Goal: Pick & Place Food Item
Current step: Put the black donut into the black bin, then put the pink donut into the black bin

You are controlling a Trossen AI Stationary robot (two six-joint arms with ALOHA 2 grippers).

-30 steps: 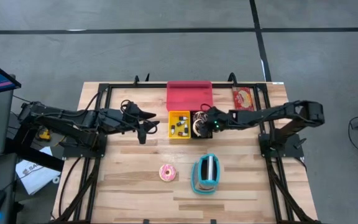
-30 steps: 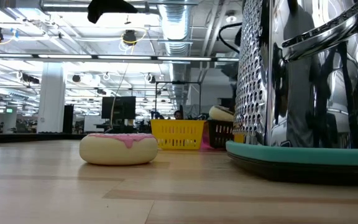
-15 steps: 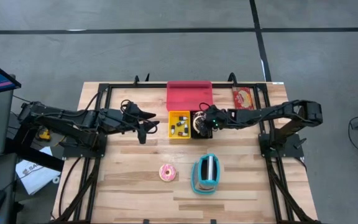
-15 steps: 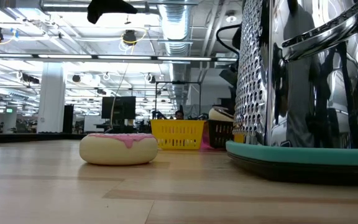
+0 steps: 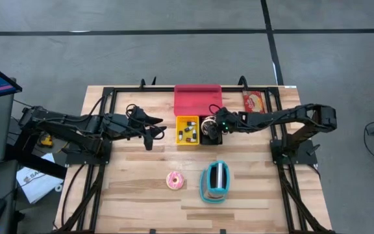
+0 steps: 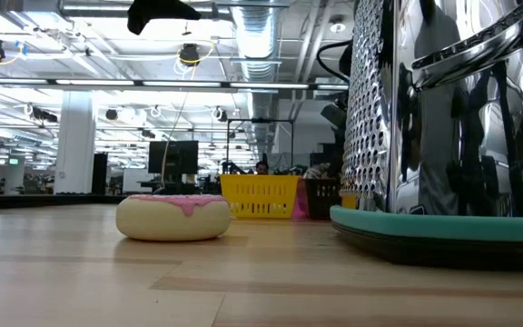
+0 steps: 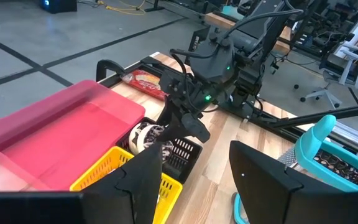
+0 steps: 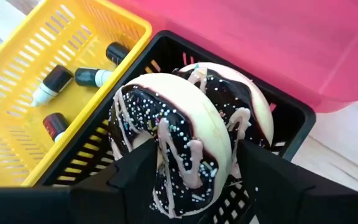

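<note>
The wooden tabletop point(image 5: 141, 195) carries everything, with a dark arm at each side. Taking the high view as a clock face centred on the tabletop, the pink tray point(image 5: 197, 99) sits at twelve o'clock, against the far edge. At about five o'clock stands the teal-based metal grater point(image 5: 214, 181), which fills the right half of the low view. Just below the tray, near the centre, the yellow basket point(image 5: 187, 130) holds small dark bottles point(image 8: 59, 79), and the black basket point(image 5: 208, 132) touches its three o'clock side. A red food packet point(image 5: 254, 103) lies at one o'clock. The pink-frosted donut point(image 5: 174, 181) rests on the bare wood at about seven o'clock, just beside the grater.

The right tool point(image 8: 191, 177) reaches in from three o'clock and hangs over the black basket. Its wrist view shows its fingers spread wide on either side of the chocolate-glazed donuts point(image 8: 185, 134); whether the pads still touch the front donut cannot be told. Two such donuts, streaked with pale icing and sprinkles, stand on edge inside the black basket, one behind the other.

The left tool point(image 5: 149, 133) waits at nine o'clock, above the tabletop and apart from the yellow basket, its fingers partly open and holding nothing.
</note>
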